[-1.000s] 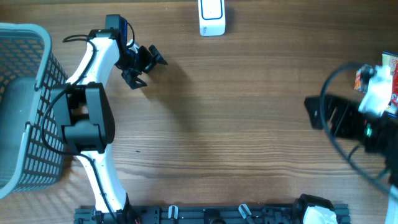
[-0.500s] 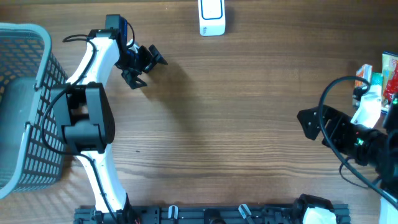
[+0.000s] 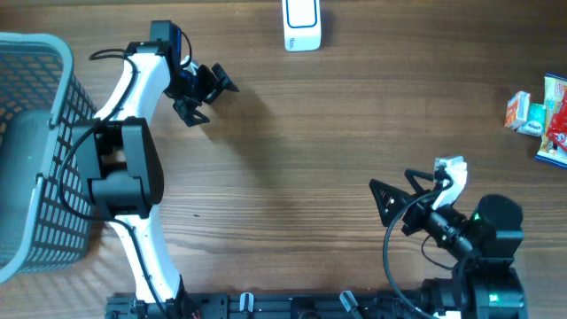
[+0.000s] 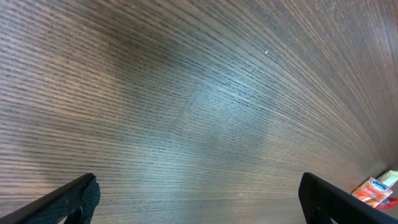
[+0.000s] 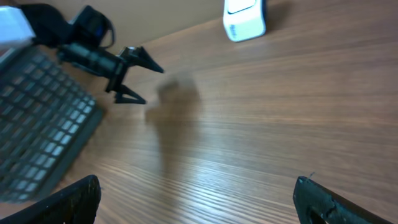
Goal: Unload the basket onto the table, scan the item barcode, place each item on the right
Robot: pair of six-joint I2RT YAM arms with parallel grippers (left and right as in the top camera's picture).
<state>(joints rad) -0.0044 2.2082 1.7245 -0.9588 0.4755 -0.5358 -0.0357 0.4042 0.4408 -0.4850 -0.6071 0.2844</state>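
Small packaged items lie in a cluster at the table's far right edge, one orange and white, with a red and blue pack beside them; they also peek in as the items at the bottom right of the left wrist view. A white scanner stands at the back centre, seen also as the scanner. My left gripper hangs open over bare wood at the back left, nothing between its fingers. My right gripper is open and empty near the front right, well left of the items, pointing left across the table.
A grey mesh basket fills the left edge, next to the left arm; it shows blurred as the basket in the right wrist view. The left gripper is visible there too. Bare wooden table lies between the arms.
The right arm has swung away from the items at the right edge, leftward and toward the table's front, its gripper still open and empty. The left arm has not moved.
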